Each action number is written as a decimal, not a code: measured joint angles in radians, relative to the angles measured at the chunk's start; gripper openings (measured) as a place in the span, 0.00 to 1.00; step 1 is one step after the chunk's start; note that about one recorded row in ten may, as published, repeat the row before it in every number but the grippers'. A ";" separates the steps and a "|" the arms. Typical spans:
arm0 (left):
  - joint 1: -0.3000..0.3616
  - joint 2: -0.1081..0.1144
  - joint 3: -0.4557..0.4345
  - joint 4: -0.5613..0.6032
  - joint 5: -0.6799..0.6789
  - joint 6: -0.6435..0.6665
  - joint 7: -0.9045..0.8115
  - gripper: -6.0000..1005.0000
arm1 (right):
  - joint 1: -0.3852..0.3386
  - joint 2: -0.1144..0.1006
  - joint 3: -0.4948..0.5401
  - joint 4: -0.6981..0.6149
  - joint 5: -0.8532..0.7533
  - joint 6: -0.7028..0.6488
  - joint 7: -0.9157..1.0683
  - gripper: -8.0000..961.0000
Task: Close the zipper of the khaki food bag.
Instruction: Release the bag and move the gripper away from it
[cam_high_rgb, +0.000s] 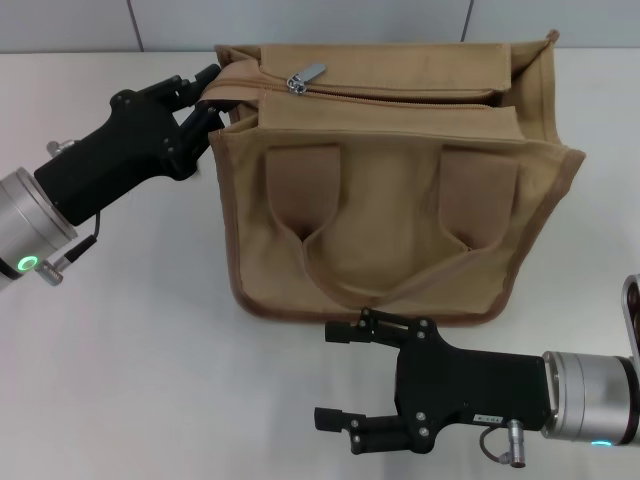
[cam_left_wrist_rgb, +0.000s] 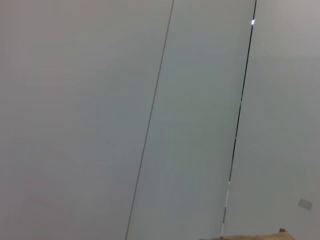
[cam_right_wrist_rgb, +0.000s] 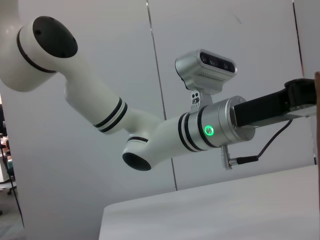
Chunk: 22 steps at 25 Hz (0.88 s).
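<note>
The khaki food bag stands on the white table, a tan handle lying down its front. The zipper runs along the top, with the silver slider and pull tab near the bag's left end. My left gripper is at the bag's top left corner, closing on the fabric at that end of the zipper. My right gripper is open and empty, low over the table just in front of the bag. The right wrist view shows the left arm reaching to the bag's edge.
The white table extends to the left of and in front of the bag. A grey panelled wall stands behind it. A sliver of the bag shows in the left wrist view.
</note>
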 joint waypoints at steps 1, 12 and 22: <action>0.000 0.000 0.000 0.000 0.000 0.000 0.000 0.32 | 0.000 0.000 0.000 0.000 0.000 0.000 0.000 0.86; 0.007 -0.002 -0.010 -0.107 -0.007 -0.008 0.080 0.12 | -0.002 0.000 0.023 0.000 0.000 0.000 0.000 0.83; -0.029 0.003 -0.057 -0.113 -0.015 -0.020 0.047 0.07 | -0.009 -0.004 0.066 -0.002 0.000 -0.025 0.000 0.80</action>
